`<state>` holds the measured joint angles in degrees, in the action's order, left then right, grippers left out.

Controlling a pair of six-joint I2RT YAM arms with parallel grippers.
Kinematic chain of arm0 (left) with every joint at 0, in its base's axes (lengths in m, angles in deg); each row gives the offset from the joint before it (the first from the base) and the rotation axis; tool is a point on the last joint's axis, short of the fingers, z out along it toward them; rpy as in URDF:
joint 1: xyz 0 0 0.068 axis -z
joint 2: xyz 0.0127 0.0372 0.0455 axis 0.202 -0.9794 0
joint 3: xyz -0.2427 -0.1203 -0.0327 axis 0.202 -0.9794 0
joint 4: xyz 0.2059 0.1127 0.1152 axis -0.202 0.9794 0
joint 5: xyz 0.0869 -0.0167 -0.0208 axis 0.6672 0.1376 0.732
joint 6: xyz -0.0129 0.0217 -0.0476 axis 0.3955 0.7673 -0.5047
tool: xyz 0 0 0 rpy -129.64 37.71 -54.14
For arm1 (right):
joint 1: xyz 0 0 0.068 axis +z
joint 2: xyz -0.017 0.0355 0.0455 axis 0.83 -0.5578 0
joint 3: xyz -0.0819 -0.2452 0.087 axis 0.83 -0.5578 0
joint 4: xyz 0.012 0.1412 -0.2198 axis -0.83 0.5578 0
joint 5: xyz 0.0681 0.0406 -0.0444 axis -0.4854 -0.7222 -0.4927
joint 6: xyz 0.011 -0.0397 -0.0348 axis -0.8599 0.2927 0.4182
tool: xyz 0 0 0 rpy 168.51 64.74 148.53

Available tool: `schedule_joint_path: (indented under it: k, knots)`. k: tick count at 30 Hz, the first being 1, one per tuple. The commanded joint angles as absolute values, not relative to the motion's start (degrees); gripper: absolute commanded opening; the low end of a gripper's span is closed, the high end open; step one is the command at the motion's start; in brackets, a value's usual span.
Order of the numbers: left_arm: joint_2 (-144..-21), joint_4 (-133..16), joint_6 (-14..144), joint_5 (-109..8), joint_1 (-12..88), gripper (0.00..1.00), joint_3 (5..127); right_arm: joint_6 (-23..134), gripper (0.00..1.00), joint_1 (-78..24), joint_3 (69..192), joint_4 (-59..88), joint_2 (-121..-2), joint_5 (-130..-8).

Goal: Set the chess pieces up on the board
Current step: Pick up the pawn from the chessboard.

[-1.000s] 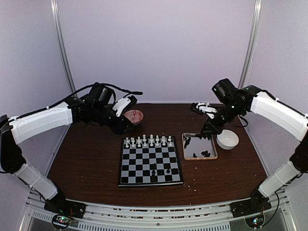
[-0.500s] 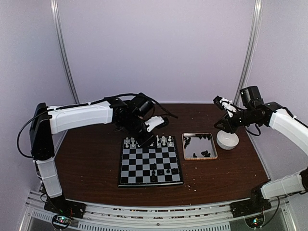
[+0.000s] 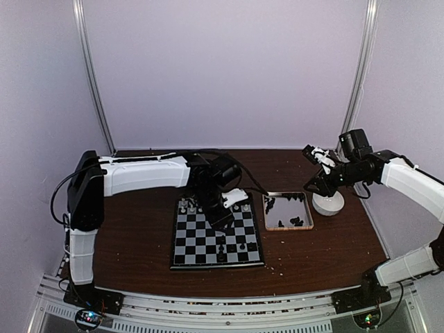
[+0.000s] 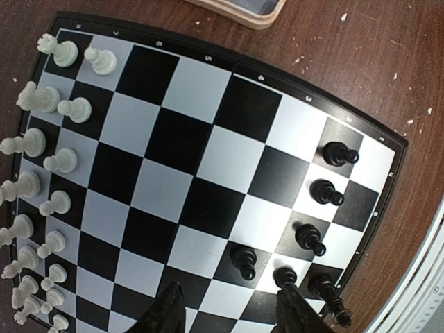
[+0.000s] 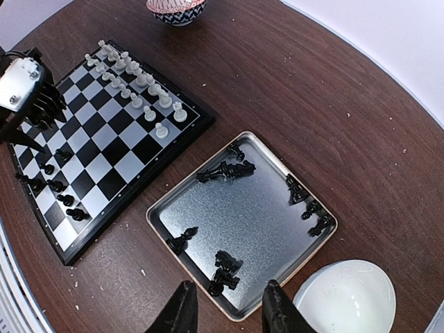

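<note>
The board (image 3: 208, 243) lies mid-table and fills the left wrist view (image 4: 187, 139). White pieces (image 3: 208, 204) fill its two far rows and show at the left edge of the left wrist view (image 4: 41, 146). Several black pieces (image 4: 324, 192) stand near the board's near edge. My left gripper (image 4: 229, 312) is open and empty above them, its right finger (image 4: 295, 309) next to a black pawn (image 4: 286, 277). My right gripper (image 5: 229, 312) is open and empty above the tray's (image 5: 156, 211) right side. More black pieces (image 5: 225, 170) lie in the tray.
The wooden-rimmed tray (image 3: 309, 211) sits right of the board. A white bowl (image 3: 327, 202) stands to its right and also shows in the right wrist view (image 5: 347, 298). A patterned bowl (image 5: 177, 8) sits behind the board. Pale crumbs dot the brown table.
My left arm has swung from the back left over the board, to its near rows. My right gripper pulled away from the tray, then came part way back.
</note>
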<state>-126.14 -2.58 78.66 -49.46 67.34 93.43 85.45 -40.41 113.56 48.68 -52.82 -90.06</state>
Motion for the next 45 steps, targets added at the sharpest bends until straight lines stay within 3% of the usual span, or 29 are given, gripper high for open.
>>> schedule_joint_path:
  k: [1,19,37,45]
  knots:
    - [-127.9,-0.9,80.0,-50.0,67.5,0.47,94.7,86.4,0.34,-39.8,114.1,48.1,-53.0,-91.1]
    - [-132.7,-0.9,80.6,-49.8,67.7,0.35,96.1,86.8,0.34,-38.6,114.5,48.8,-54.8,-90.6]
    - [-132.2,-0.9,81.2,-51.5,67.7,0.00,95.4,87.4,0.34,-37.9,114.7,49.4,-55.6,-89.6]
    - [-128.1,-0.9,81.0,-48.7,67.7,0.00,93.9,87.6,0.34,-37.9,114.4,49.3,-55.6,-88.5]
